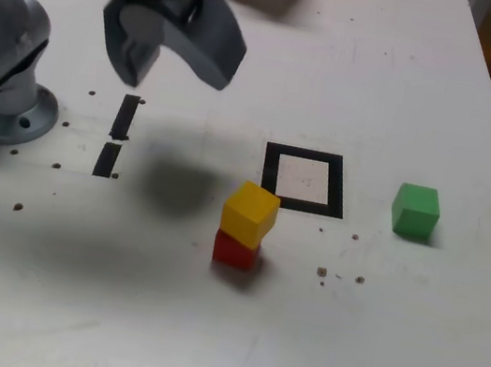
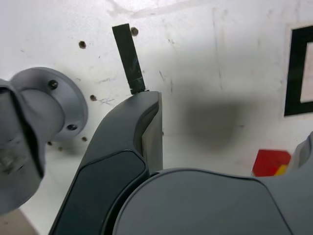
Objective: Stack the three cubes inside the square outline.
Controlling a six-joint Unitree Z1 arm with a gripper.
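White tabletop (image 1: pixel 293 344); yellow cube (image 1: pixel 250 213) on red cube (image 1: pixel 236 250), outside square outline (image 1: pixel 338 187). Green cube (image 1: pixel 415 212) apart. Gripper (image 1: pixel 175 84) wide open, holding nothing.

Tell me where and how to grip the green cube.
Best take the green cube low on two opposite upright sides, coming straight down with the open pincer astride it. It sits flat, alone on the table, narrower than the jaws' spread, so both sides look free.
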